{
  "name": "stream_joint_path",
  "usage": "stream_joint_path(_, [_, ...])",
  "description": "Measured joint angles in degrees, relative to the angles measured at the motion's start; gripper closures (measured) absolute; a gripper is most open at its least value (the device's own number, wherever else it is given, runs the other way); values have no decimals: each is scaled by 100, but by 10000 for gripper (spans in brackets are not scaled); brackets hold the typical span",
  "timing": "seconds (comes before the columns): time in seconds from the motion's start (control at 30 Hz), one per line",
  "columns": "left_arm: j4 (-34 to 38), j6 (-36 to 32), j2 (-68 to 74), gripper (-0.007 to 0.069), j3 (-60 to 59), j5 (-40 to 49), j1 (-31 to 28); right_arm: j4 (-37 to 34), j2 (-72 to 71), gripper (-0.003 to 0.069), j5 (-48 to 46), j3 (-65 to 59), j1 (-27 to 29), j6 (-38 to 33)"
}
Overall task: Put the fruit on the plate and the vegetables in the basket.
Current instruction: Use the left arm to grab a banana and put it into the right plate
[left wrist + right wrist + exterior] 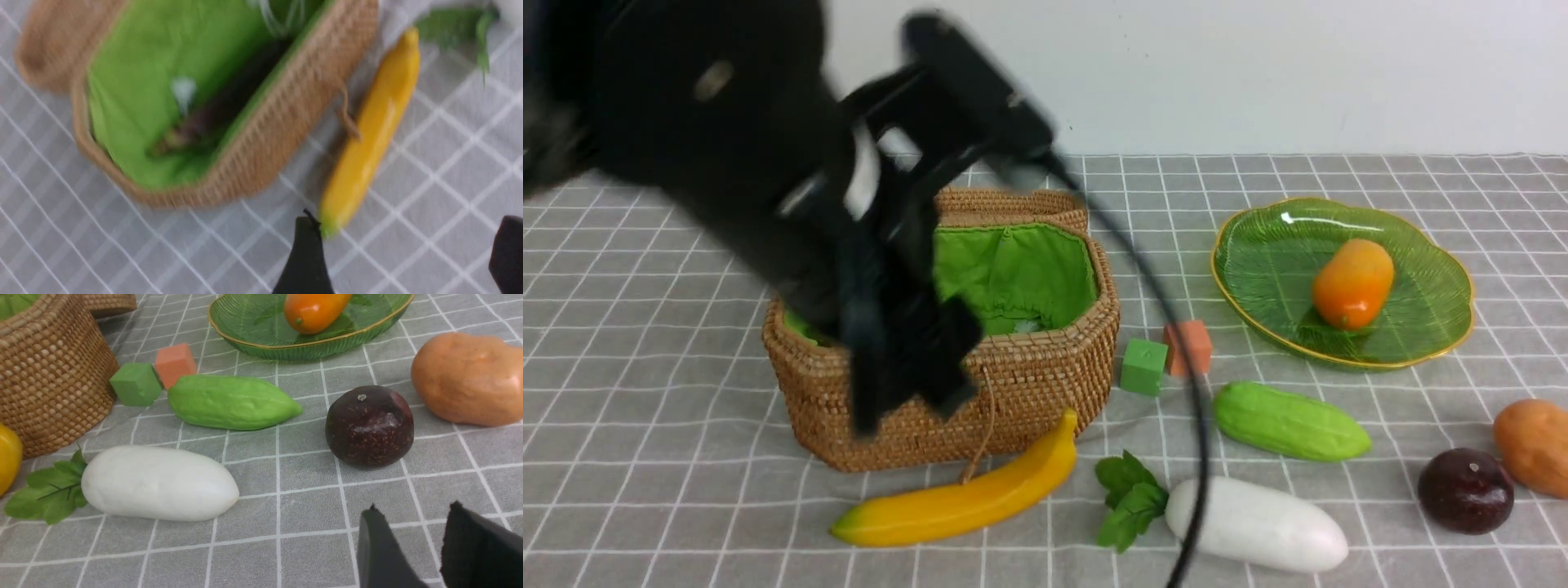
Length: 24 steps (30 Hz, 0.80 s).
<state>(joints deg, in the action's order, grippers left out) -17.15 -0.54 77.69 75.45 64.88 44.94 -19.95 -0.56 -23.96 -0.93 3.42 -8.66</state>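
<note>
My left gripper (pixel 911 392) hangs blurred over the front wall of the wicker basket (pixel 1045 376), open and empty (pixel 406 222). A dark eggplant (pixel 216 114) lies on the basket's green lining. The banana (pixel 964 498) lies on the cloth just in front of the basket. The mango (pixel 1352 282) rests on the green plate (pixel 1258 269). Cucumber (pixel 1290 420), radish (pixel 1258 523), dark round fruit (pixel 1466 490) and potato (pixel 1535 445) lie on the cloth. My right gripper (pixel 413 510) is low over the cloth near the dark fruit (pixel 369 424), open with nothing between its fingers.
A green cube (pixel 1143 366) and an orange cube (pixel 1194 347) sit between basket and plate. The wicker lid (pixel 1013 208) lies behind the basket. A black cable (pixel 1176 343) from the left arm hangs across the middle, over the radish.
</note>
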Motion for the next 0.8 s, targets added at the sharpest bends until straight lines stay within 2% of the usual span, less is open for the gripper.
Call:
stream_joint_path(0.17, [141, 454, -702, 75, -1909, -836, 0, 0, 0, 419, 0, 0, 0, 0])
stream_joint_path(0.27, [-12, 860, -948, 75, -3108, -1886, 0, 0, 0, 419, 0, 0, 0, 0])
stream_joint_path(0.57, [-1042, 1664, -686, 75, -3675, -3902, 0, 0, 0, 419, 0, 0, 0, 0])
stream_joint_path(0.8, [-1715, 1727, -268, 81, -3610, -4439, -62, 0, 0, 419, 0, 0, 0, 0])
